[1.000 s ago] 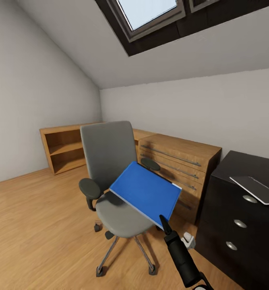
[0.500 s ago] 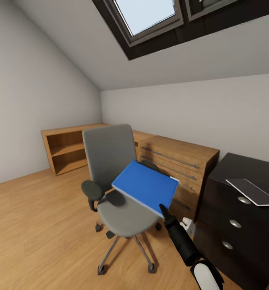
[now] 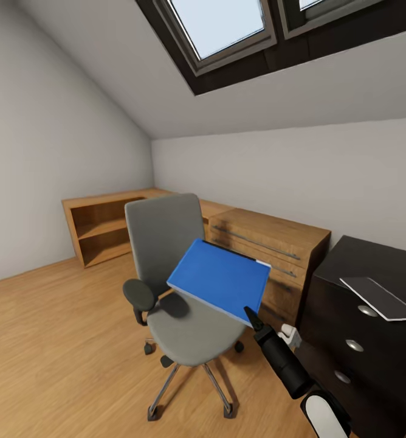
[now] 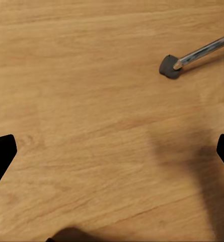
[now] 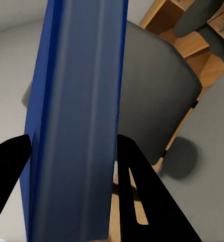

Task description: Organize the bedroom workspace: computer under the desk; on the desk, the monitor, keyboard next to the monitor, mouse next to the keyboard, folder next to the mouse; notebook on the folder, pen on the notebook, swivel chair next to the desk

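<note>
One item in hand: the folder (image 3: pixel 220 281), pinched at its near corner by my right gripper (image 3: pixel 251 319). In the right wrist view my fingers (image 5: pixel 134 176) press on both faces of the blue cover (image 5: pixel 76 121). It hangs tilted above the chair (image 3: pixel 178 286) seat, clear of it.

Done so far, as I judge: the folder (image 3: pixel 382 297) is lifted off the chair, not yet placed. Left: folder onto desk, notebook onto folder, pen on top, chair brought beside the desk. Monitor, keyboard, mouse and computer I cannot check from here.

Left gripper (image 4: pixel 112 156) spread wide, empty, facing floor (image 4: pixel 91 101) near a chair castor (image 4: pixel 168 66).

Against a second ago: the view has tilted up, showing more skylight (image 3: pixel 227 24); the folder has risen slightly relative to the chair and lies flatter. The dresser (image 3: pixel 270 243) is unmoved.
</note>
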Robot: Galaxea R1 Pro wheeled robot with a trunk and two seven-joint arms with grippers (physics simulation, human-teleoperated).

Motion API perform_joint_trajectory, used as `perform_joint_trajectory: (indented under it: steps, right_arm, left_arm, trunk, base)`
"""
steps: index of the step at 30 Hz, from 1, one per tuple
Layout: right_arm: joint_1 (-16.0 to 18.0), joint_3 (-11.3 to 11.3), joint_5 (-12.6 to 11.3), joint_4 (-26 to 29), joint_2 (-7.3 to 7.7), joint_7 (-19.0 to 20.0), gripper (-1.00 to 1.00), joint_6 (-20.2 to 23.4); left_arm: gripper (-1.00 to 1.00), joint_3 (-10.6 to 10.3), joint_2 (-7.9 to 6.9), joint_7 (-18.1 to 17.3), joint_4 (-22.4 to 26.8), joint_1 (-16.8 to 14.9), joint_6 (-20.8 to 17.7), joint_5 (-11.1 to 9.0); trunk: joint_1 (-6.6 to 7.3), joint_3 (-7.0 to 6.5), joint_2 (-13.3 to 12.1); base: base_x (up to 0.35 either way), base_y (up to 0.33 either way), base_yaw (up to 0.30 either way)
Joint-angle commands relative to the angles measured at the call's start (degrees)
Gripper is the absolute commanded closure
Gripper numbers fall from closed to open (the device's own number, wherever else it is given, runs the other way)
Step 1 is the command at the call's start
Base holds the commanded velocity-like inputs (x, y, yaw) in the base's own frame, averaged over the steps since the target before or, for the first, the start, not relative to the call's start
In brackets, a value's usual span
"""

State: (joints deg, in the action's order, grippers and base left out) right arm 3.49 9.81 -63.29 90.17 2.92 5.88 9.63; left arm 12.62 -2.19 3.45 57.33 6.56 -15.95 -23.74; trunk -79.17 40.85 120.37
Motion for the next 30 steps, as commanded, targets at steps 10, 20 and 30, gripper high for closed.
perform_joint_trajectory:
  steps: [10,20,30]
  right_arm:
    - [0.03,0.07,-0.52,0.01,0.07,0.18,1.0,0.16]
    - [-0.06,-0.05,-0.39,-0.04,0.13,0.26,1.0,-0.09]
    - [-0.06,-0.18,-0.43,0.01,1.95,0.35,1.0,-0.07]
  left_arm:
    - [-1.0,-0.07,-0.01,0.33,0.15,0.03,-0.39,-0.6]
    - [-1.0,0.09,0.0,0.41,0.15,0.03,-0.31,-0.56]
    - [-1.0,-0.58,-0.11,0.0,-9.99,0.03,6.73,1.35]
  trunk:
    - [2.21,-1.75,-4.0]
    - [4.4,-3.66,-8.01]
    - [6.6,-5.98,-12.02]
  base:
    - [0.0,0.0,0.0]
    - [-0.059,0.0,-0.039]
    - [-0.33,0.0,-0.234]
